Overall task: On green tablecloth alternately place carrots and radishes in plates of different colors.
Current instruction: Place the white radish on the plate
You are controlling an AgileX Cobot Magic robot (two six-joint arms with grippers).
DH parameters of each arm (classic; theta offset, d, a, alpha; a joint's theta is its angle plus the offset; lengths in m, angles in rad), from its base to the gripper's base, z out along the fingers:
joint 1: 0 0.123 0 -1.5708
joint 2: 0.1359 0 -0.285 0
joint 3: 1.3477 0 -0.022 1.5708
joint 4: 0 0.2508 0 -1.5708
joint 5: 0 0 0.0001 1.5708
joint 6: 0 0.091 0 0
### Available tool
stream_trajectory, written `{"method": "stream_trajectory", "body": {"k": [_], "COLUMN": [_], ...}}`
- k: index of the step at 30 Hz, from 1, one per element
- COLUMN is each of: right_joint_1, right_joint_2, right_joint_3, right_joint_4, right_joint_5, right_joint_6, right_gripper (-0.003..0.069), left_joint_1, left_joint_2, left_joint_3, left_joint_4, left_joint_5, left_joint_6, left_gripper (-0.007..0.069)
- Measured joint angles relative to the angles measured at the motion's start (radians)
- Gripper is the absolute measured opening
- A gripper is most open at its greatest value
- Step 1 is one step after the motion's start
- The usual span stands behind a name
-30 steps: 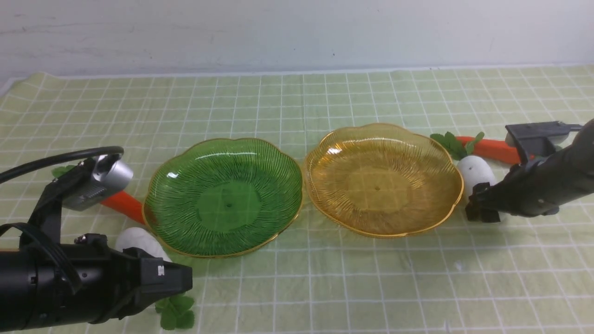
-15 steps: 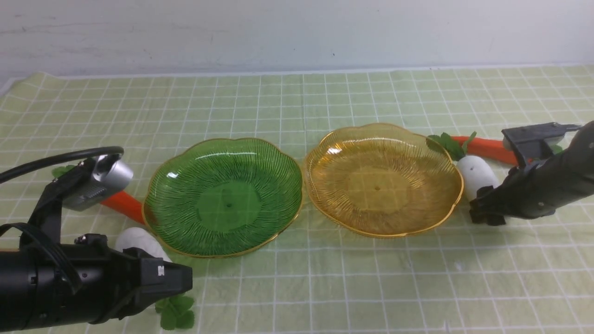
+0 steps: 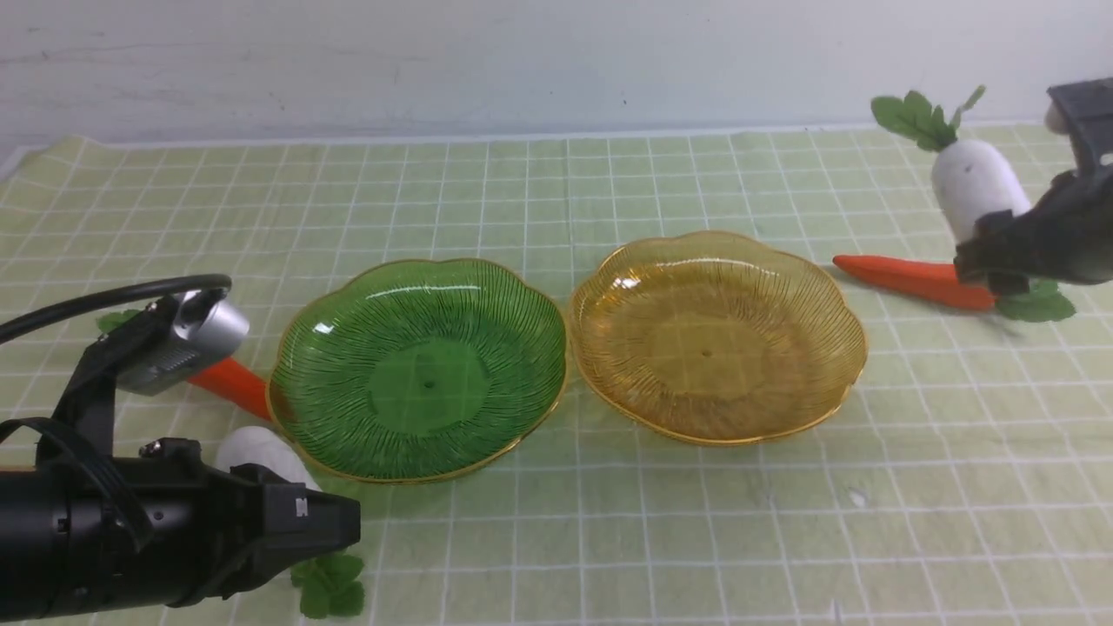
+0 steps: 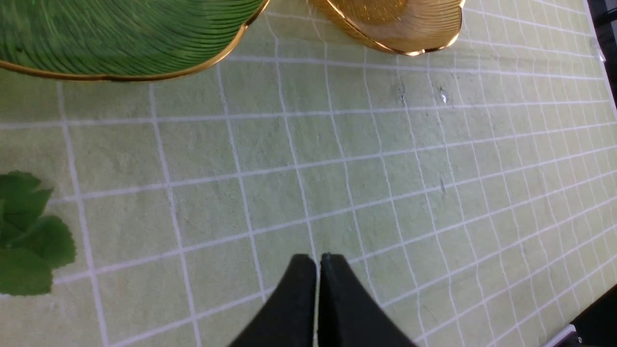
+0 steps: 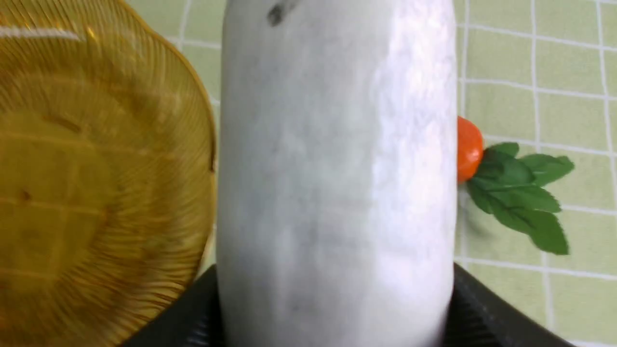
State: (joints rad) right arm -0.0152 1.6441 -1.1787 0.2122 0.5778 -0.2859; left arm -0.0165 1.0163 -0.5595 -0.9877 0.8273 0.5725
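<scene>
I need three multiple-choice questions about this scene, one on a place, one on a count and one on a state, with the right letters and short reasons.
1. Where is the carrot nearest the amber plate? A) on the green tablecloth, right of it B) inside it C) in the air
2. How many plates hold a vegetable? A) two B) one C) none
3. The right gripper is A) open, empty B) gripping a white radish C) gripping a carrot

1 A: it lies on the cloth.
2 C: the amber plate and green plate are bare.
3 B: the radish sits in its grip.
</scene>
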Motion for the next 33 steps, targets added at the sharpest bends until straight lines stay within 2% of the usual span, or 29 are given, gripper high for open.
{"method": "stream_trajectory", "body": {"k": [1,4,9,13,21,28,33], "right_joint_1": [0.023,0.072,0.155,0.190,0.198,0.198,0.194], "right_joint_2": [0.002,0.026,0.110,0.178,0.209,0.209,0.209], "right_joint_3": [-0.001,-0.001,-0.002,-0.003,-0.006,-0.032,-0.129], "right_joint_4": [0.066,0.154,0.240,0.254,0.259,0.238,0.157], "right_joint_5": [0.004,0.011,0.013,0.016,0.025,0.068,0.116], "right_joint_6": [0.003,-0.017,-0.090,-0.111,-0.115,-0.115,-0.104], "right_gripper": [0.0466,0.0466,0.0466,0.0466,0.0472,0.0621,0.0641], "left_joint_1": [0.000,0.000,0.000,0.000,0.000,0.001,0.001], "left_joint_2": [0.000,0.000,0.000,0.000,0.000,0.000,0.000], "left_joint_3": [0.000,0.000,0.000,0.000,0.000,0.000,0.000], "left_joint_4": [0.000,0.000,0.000,0.000,0.000,0.018,0.021], "left_joint_5": [0.000,0.000,-0.001,-0.001,-0.009,-0.017,-0.017], "left_joint_6": [0.000,0.000,0.000,0.000,0.000,0.000,0.000], "left_gripper": [-0.0007,-0.0007,-0.0007,-0.0007,-0.0007,-0.0007,-0.0007]}}
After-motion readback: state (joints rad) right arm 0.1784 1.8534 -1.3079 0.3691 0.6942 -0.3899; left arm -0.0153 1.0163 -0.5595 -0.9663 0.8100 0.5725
